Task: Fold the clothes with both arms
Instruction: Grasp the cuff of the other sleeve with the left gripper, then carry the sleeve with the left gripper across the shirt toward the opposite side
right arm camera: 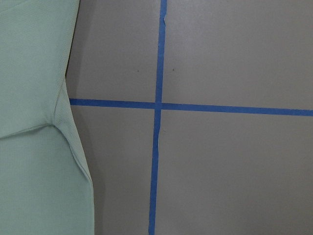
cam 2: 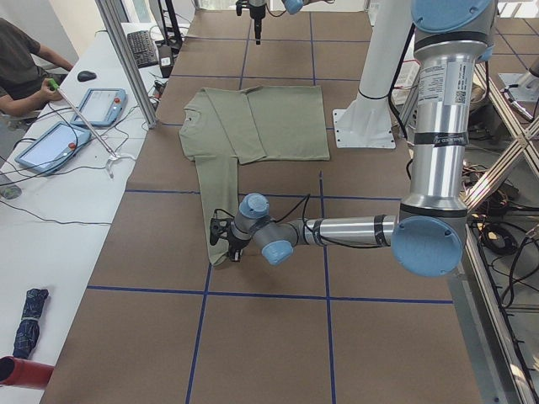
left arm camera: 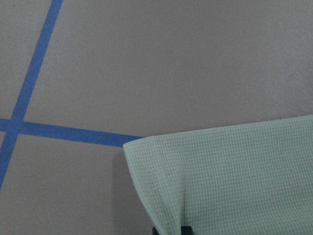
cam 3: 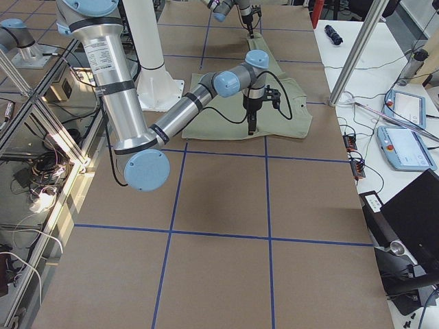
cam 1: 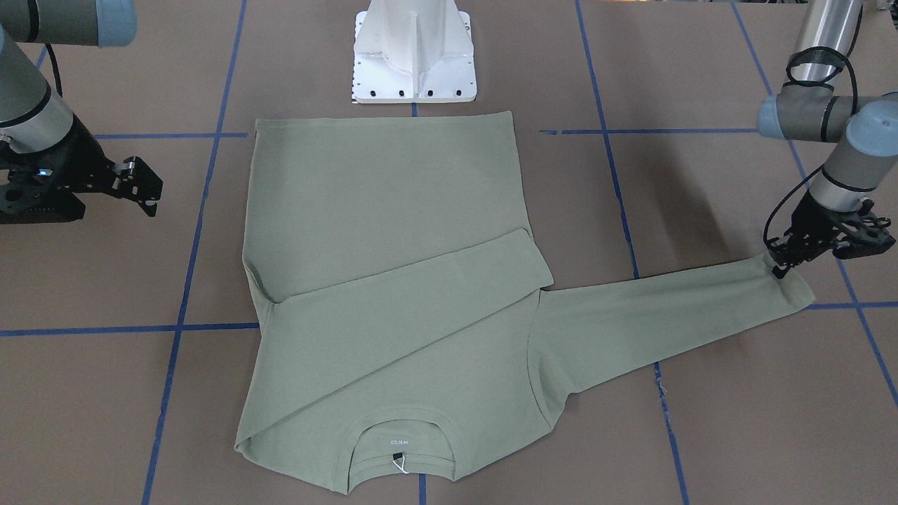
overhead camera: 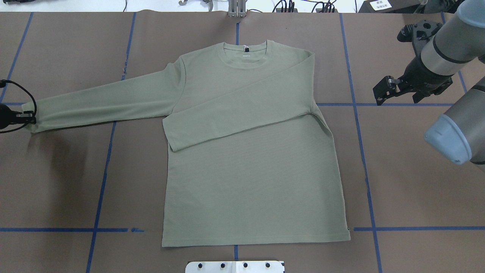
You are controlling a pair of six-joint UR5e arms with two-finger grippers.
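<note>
Overhead exterior. Shirt [overhead camera: 250, 178] flat mid-table, hem near, collar far. Neck label [overhead camera: 246, 55] print illegible. Right-side sleeve folded across chest. Left-side sleeve outstretched, cuff pinched by left gripper [overhead camera: 28, 117]. Right gripper [overhead camera: 380, 93] spread, holding nothing, over bare table [overhead camera: 416, 189].

Robotics lab, blue-taped table [cam 2: 253, 337], teach pendants [cam 2: 99, 105], seated operator [cam 2: 21, 63]

Shirt [overhead camera: 254, 182]: flat on the table [overhead camera: 416, 189], hem toward the pedestal [cam 1: 414, 52].
Folded sleeve [overhead camera: 242, 113]: lying across the chest.
Other sleeve [overhead camera: 102, 102]: stretched out left.
Left gripper [cam 1: 779, 269]: at its cuff [cam 1: 791, 287].
Right gripper [cam 1: 144, 186]: right of the shirt, well apart.
</note>
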